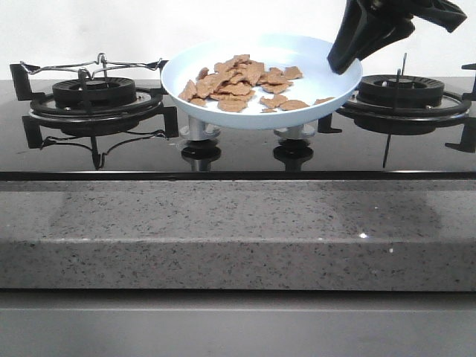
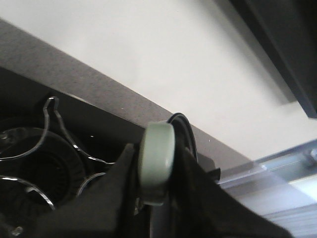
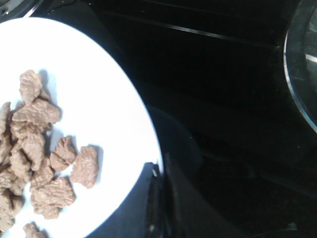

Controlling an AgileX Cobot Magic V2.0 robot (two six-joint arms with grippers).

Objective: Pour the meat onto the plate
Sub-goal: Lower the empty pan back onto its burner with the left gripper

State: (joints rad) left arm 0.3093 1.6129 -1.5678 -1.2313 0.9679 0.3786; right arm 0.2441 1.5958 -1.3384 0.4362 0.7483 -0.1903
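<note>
The pale-blue plate (image 1: 320, 74) is held up over the middle of the stove, slightly tilted, with the meat (image 1: 238, 82) heaped on its left and middle part. My right gripper (image 1: 341, 63) is shut on the plate's right rim. In the right wrist view the plate (image 3: 114, 99) and the meat (image 3: 34, 148) fill the left side, and the right gripper (image 3: 161, 173) pinches the rim. My left gripper (image 2: 157, 148) is out of the front view; it is shut on a pale grey-green rounded handle end (image 2: 156, 173).
A black burner with a wire grate (image 1: 93, 93) is on the left and another burner (image 1: 401, 93) on the right. Two stove knobs (image 1: 199, 134) stand under the plate. A grey speckled counter edge (image 1: 238, 223) runs along the front.
</note>
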